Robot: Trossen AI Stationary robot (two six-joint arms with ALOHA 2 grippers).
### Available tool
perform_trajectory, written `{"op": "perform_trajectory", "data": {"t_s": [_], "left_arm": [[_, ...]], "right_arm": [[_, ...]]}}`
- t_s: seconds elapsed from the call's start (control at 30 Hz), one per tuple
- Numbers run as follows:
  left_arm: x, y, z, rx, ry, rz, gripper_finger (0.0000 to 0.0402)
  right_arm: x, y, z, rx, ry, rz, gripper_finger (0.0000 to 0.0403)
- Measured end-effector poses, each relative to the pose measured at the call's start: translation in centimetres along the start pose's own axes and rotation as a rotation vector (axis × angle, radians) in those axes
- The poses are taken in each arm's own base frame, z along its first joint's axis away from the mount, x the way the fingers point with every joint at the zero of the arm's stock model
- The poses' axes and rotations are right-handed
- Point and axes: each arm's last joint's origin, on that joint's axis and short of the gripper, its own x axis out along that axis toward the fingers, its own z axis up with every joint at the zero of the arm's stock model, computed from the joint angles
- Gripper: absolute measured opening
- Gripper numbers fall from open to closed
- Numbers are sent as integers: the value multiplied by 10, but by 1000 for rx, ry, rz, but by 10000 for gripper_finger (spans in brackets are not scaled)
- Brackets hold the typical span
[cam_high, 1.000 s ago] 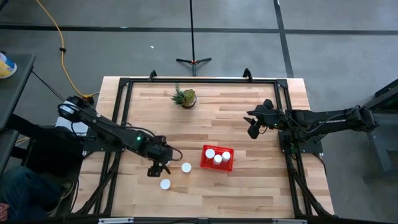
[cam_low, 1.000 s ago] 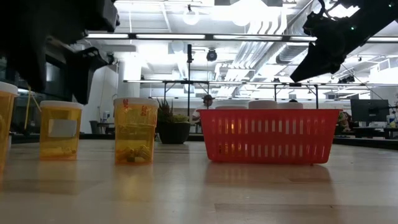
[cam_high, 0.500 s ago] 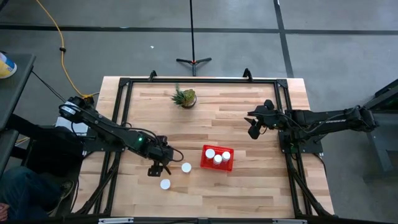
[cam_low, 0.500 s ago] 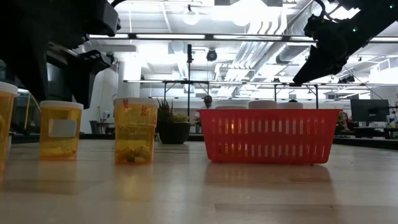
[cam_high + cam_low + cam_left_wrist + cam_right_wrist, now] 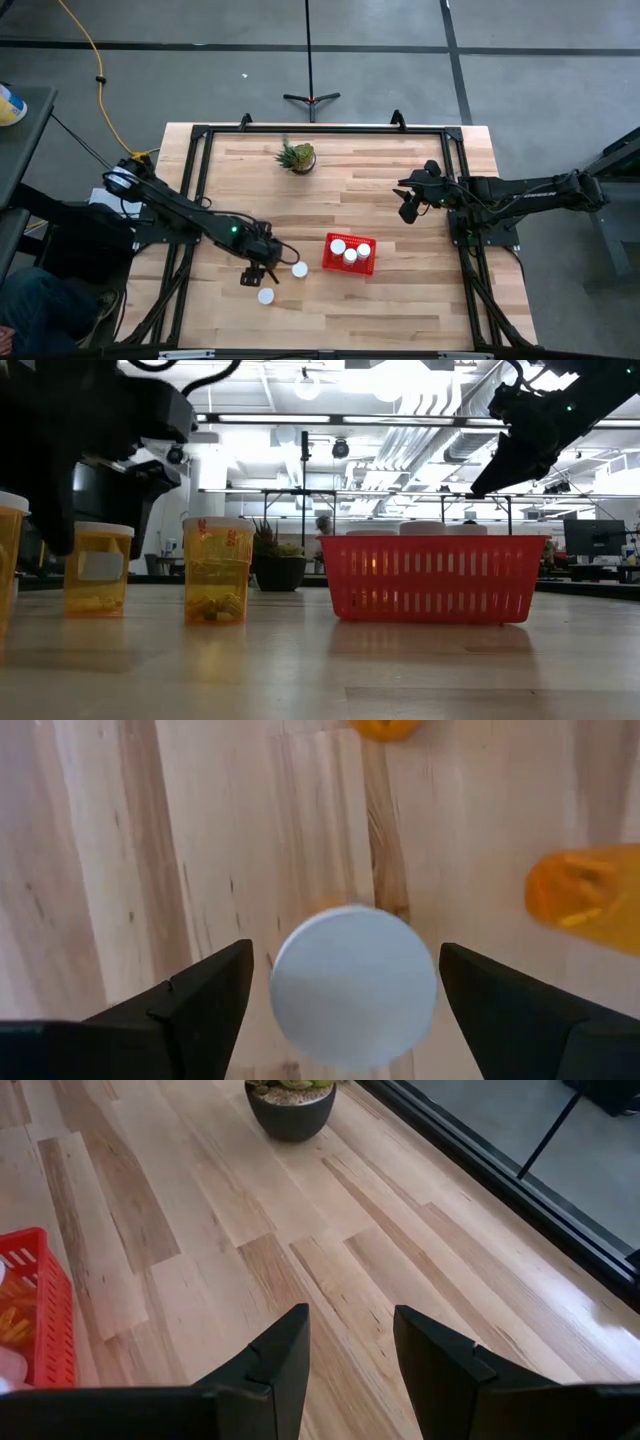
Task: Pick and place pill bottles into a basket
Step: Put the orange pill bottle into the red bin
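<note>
- Left gripper [image 5: 340, 982] hangs with fingers spread around a white-capped pill bottle [image 5: 352, 985] left of the basket.
- Basket [image 5: 350, 254] holds three bottles.
- Right gripper [image 5: 408, 199] waits unclenched near the right edge.

The left end effector [image 5: 257, 275] hides one bottle [image 5: 352, 985].
</note>
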Motion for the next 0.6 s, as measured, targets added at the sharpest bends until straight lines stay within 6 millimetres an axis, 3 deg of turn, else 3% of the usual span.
{"op": "perform_trajectory", "data": {"t_s": [0.43, 0.6], "left_arm": [[11, -2, 4, 25, 3, -1, 353], [14, -1, 3, 26, 21, 22, 353]], "right_arm": [[0, 0, 0, 1, 0, 2, 138], [0, 4, 3, -31, -8, 116, 135]]}}
